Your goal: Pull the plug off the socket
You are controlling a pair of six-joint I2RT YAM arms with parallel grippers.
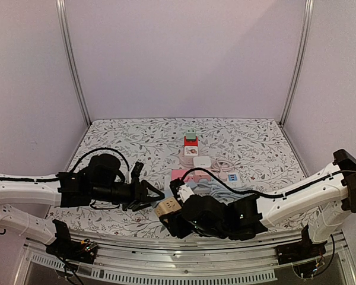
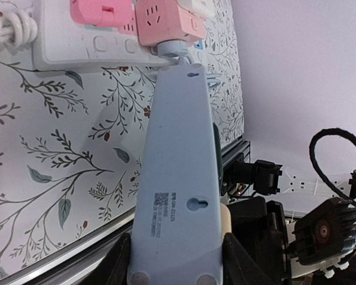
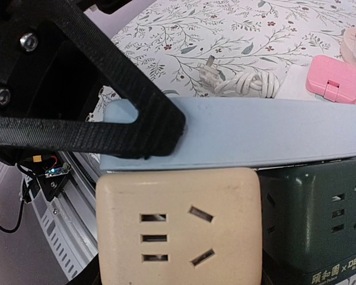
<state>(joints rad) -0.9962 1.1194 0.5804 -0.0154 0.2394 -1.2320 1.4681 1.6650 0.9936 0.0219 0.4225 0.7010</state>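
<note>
My left claw (image 2: 177,262) is closed on one end of the pale blue socket strip (image 2: 178,166) and holds it above the table (image 1: 124,142), with its underside turned to my left wrist camera. The beige plug (image 3: 178,222), a cube-shaped adapter, sits in the face of this strip at the near end, and a dark green plug (image 3: 320,219) sits just beside it. My right claw (image 1: 169,207) is closed around the beige plug, as much as I can judge, because the cube hides most of its fingers. The plug looks fully seated, so I think the pull itself is not yet done. To do it well, I should pull the right claw straight away from the face of the strip, along the line of the pins, without twisting. The left claw must stay firm and resist in the opposite direction. I hold the strip only at one end, so a pull at an angle may turn it in my grip. I should also avoid dragging the green plug out together with it.
</note>
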